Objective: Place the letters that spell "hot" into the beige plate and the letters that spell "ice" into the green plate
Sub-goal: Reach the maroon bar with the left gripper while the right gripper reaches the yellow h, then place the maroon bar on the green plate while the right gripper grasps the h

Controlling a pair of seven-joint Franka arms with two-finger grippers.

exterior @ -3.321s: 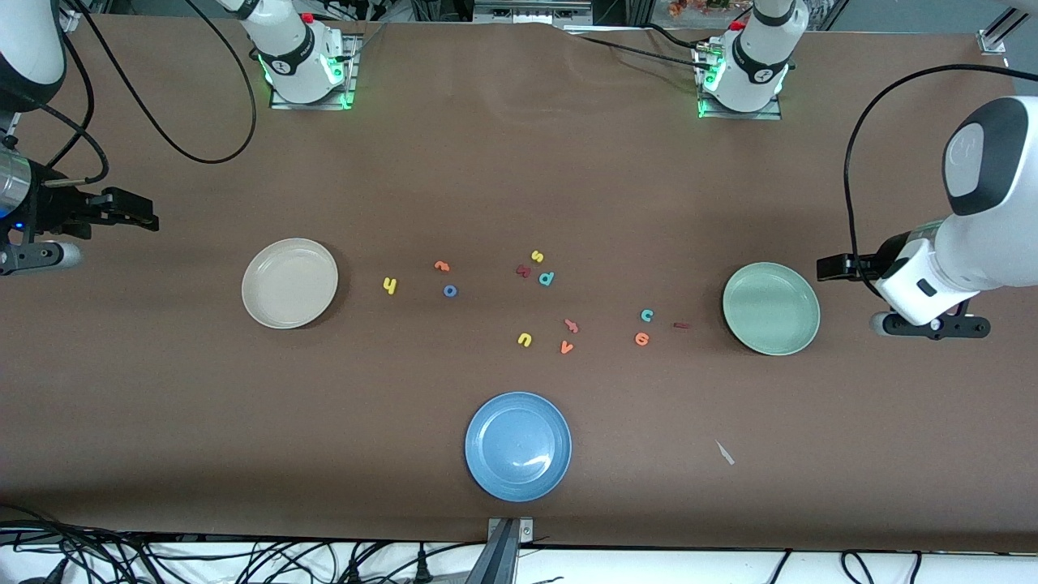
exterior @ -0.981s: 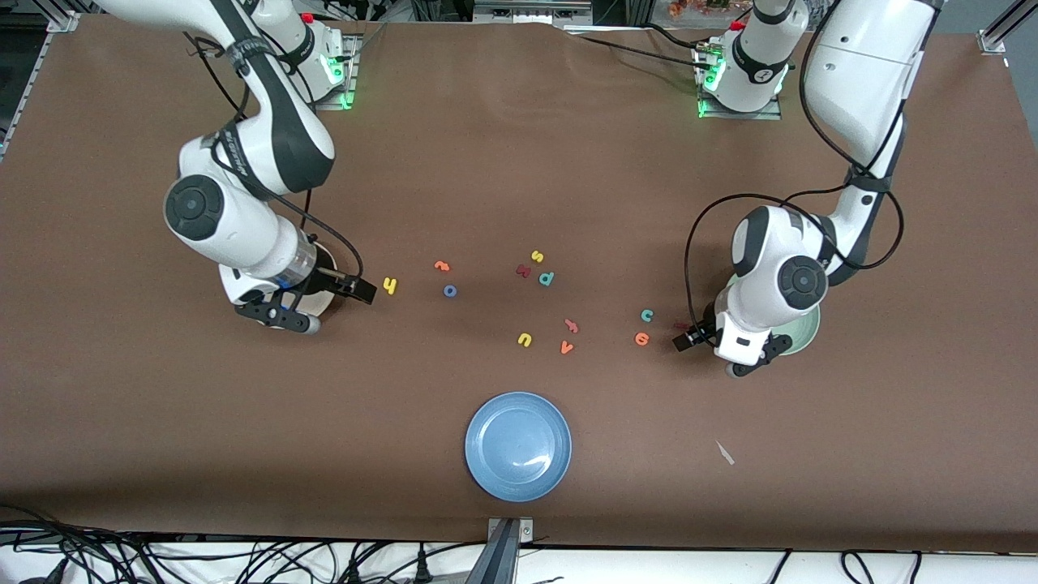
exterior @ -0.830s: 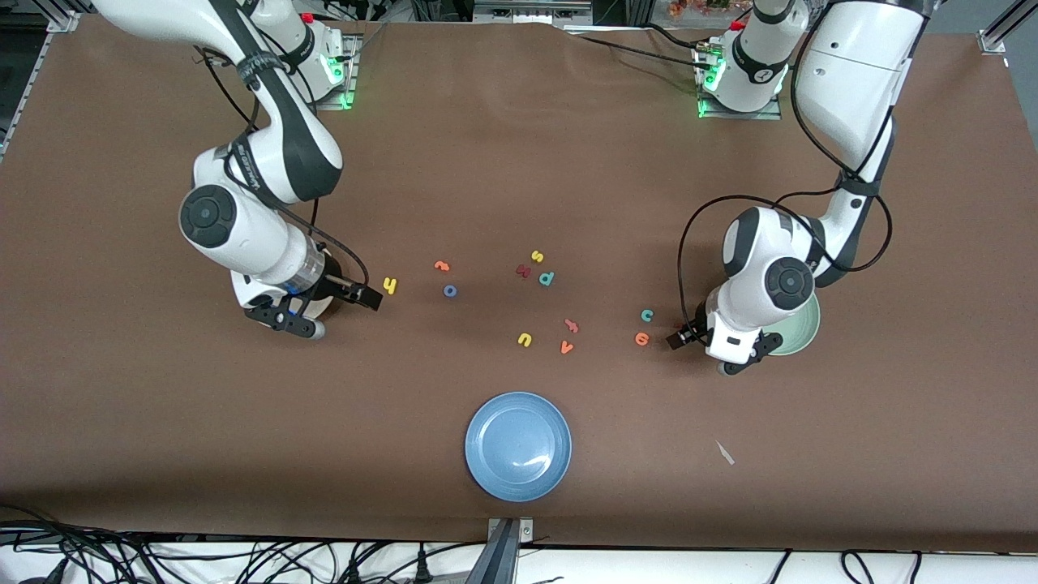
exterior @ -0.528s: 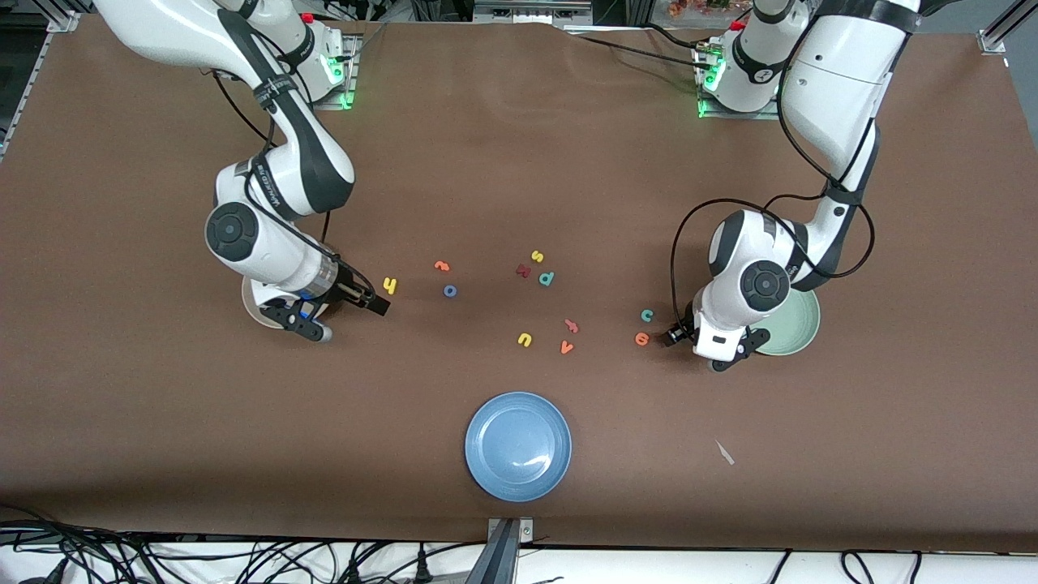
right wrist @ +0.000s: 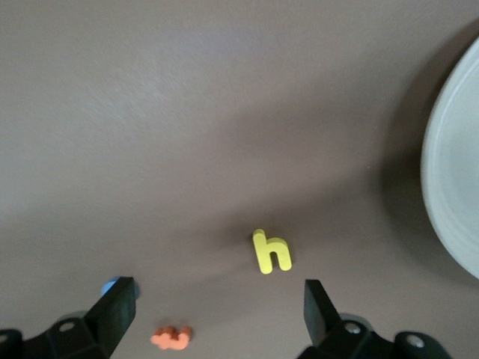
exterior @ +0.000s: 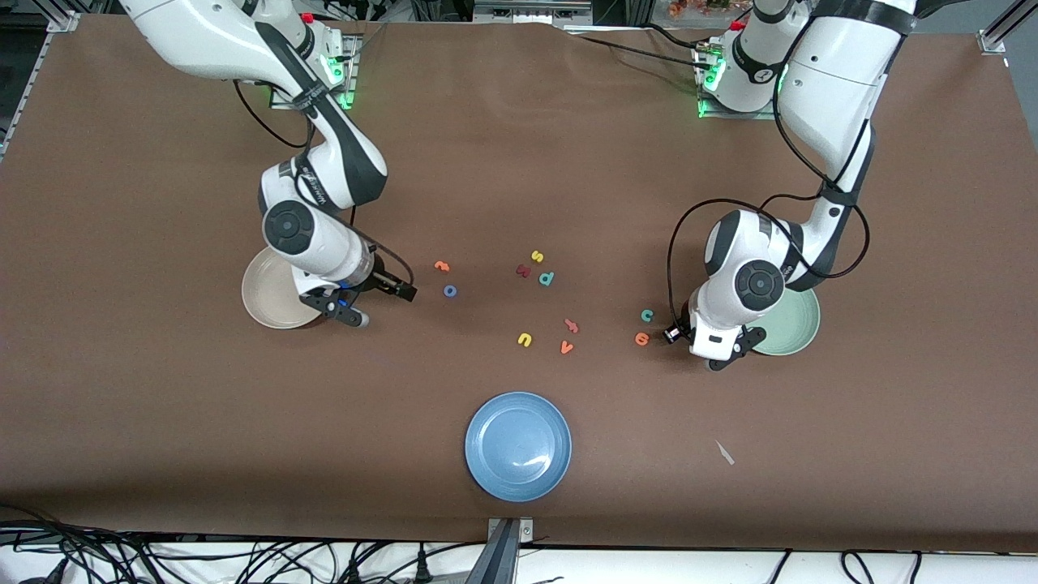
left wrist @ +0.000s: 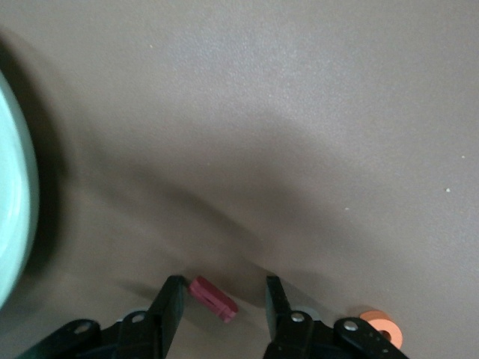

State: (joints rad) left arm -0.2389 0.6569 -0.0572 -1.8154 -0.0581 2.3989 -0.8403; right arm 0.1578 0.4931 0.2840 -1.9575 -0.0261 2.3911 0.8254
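The beige plate [exterior: 268,296] lies toward the right arm's end of the surface, with no letters showing on the part the arm leaves visible. The right claw [right wrist: 217,299] hangs beside it, spread wide over the yellow h [right wrist: 271,253], touching nothing. The orange t [exterior: 441,265] and blue o [exterior: 450,290] lie on the surface nearby, toward the middle. The blue plate [exterior: 518,446] sits nearest the front camera. Toward the left arm's end lie the teal c [exterior: 646,315] and orange e [exterior: 641,339]. The left claw [left wrist: 222,295] is low beside them, half-narrowed astride the red i [left wrist: 213,298], with a gap showing on each side. The green plate [exterior: 791,341] lies just beside it, partly under the arm.
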